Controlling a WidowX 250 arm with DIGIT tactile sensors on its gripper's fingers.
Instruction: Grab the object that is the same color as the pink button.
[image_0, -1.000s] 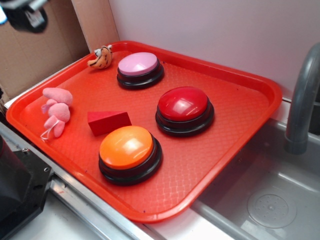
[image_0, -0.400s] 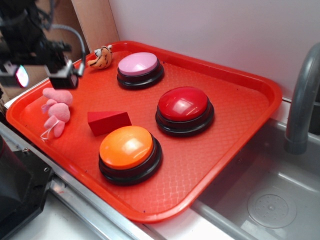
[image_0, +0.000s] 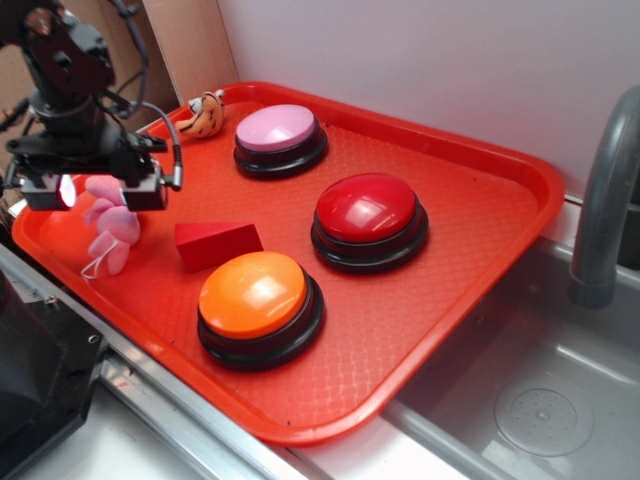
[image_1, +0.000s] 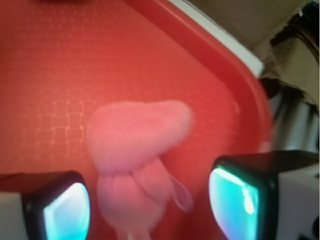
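The pink plush (image_0: 113, 232) lies near the left corner of the red tray (image_0: 470, 260), floppy and lumpy, with a thin string loop trailing off its near end. The gripper (image_0: 92, 190) hangs right over it, fingers (image_1: 60, 205) spread wide to either side of the toy and not touching it. In the wrist view the plush (image_1: 135, 160) sits between the two glowing pads, close to the tray's rim (image_1: 245, 90).

Just beside the plush is a red wedge (image_0: 217, 244). Beyond that, an orange button (image_0: 259, 306) is nearest, a red button (image_0: 368, 219) in the middle, and the pink button (image_0: 279, 138) toward the back. A tiger plush (image_0: 201, 113) rests at the far rim.
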